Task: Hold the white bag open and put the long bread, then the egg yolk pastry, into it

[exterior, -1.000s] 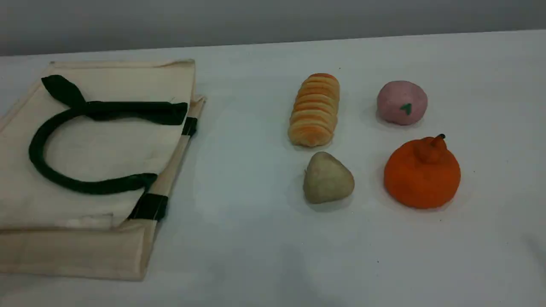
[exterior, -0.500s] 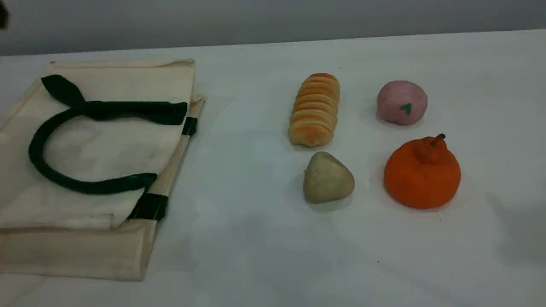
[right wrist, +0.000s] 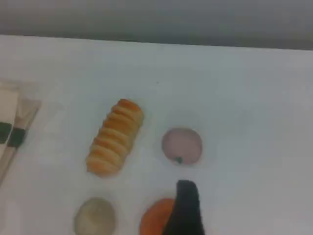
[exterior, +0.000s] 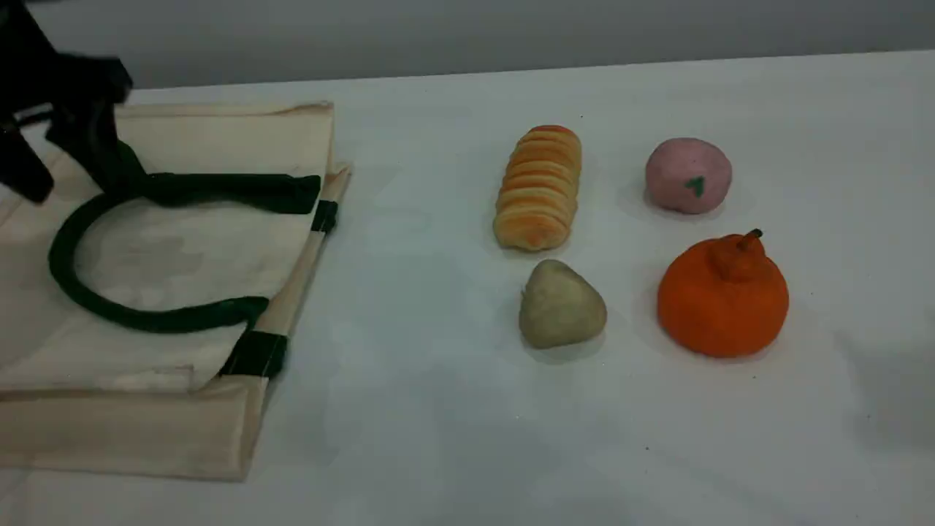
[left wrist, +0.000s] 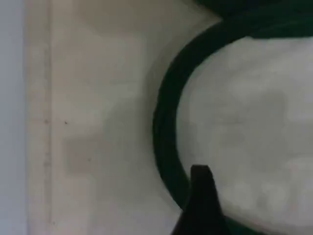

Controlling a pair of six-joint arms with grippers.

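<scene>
The left jaws have come down over the white bag [exterior: 182, 256].

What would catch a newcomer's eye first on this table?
The bright orange fruit at the near right stands out most, grouped with the pink ball, the long bread and the egg yolk pastry. On the left, the big white bag lies flat with its dark green handle looped on top. The black left pincer hangs open over its far left corner.
</scene>
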